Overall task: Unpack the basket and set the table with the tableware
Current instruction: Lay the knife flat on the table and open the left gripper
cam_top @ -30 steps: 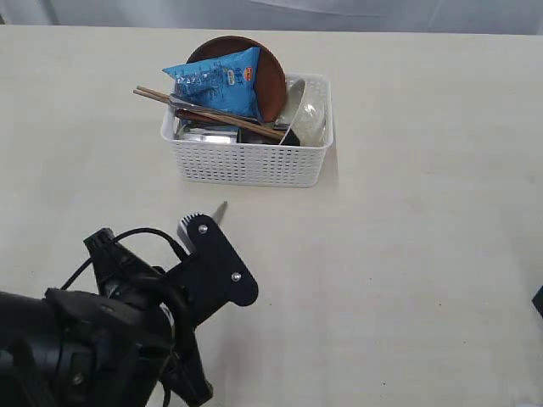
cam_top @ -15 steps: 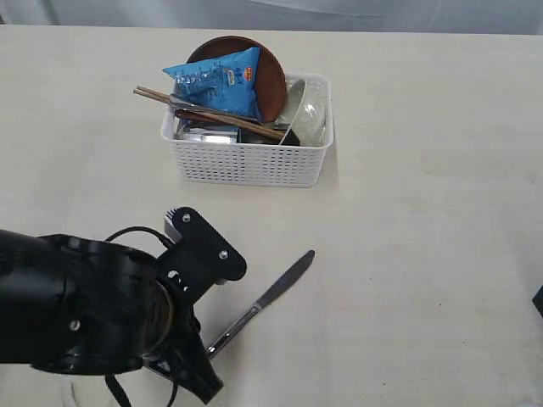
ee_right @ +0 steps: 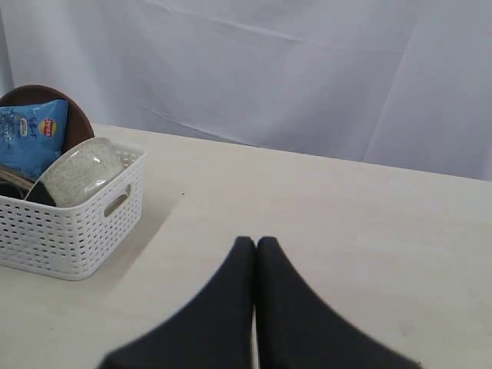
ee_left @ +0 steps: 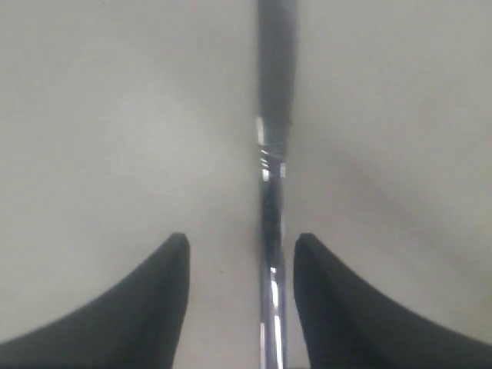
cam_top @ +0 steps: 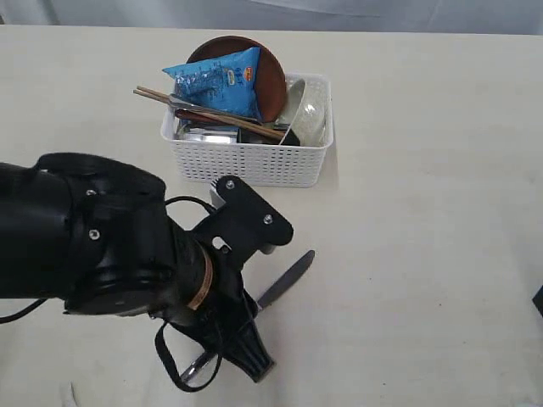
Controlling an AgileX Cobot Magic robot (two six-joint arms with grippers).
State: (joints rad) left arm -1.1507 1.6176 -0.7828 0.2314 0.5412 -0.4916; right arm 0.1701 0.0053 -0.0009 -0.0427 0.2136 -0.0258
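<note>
The steel knife (cam_top: 288, 275) lies flat on the pale table (cam_top: 424, 212), in front of the white basket (cam_top: 254, 165). My left arm (cam_top: 127, 254) covers its middle. In the left wrist view the knife (ee_left: 273, 192) runs between the spread fingers of my left gripper (ee_left: 241, 238), which is open and close over the tabletop. The basket holds the brown plate (cam_top: 273, 76), grey-green bowl (cam_top: 310, 114), chopsticks (cam_top: 161, 96) and a blue snack packet (cam_top: 216, 80). My right gripper (ee_right: 256, 242) is shut and empty, raised well over the table to the right of the basket (ee_right: 69, 231).
The table's far edge meets a pale curtain (ee_right: 307, 69). A dark sliver of the right arm (cam_top: 539, 301) shows at the exterior view's right edge. Steel pieces (cam_top: 205, 134) lie low in the basket under the chopsticks.
A second ago the knife was at the left gripper; then it lay on the table. The left arm has since swung right and toward the basket, over the knife's handle.
</note>
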